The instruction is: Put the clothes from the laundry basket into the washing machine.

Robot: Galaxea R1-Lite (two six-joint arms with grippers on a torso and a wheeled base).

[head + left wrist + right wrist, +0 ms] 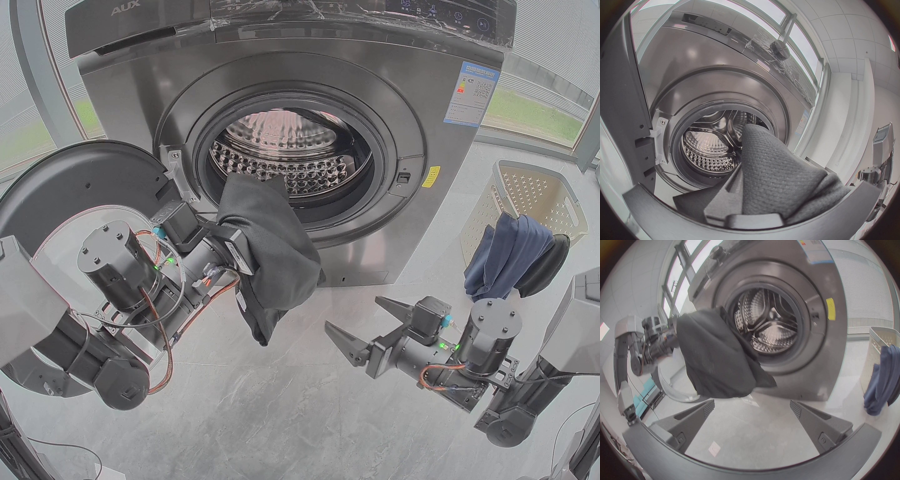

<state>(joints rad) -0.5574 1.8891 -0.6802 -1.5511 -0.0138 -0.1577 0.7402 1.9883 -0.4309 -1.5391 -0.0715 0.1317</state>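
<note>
Left gripper (242,249), clamped on the black garment (275,250), holds it at the washing machine (400,112) mouth; right gripper (353,314) spread empty.

Pale grey floor (281,406) runs back to windows (544,75) with green grass (531,119) outside.

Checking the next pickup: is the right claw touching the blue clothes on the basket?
Apart. Head view shows the right claw open over floor, clear of the blue clothes.
</note>
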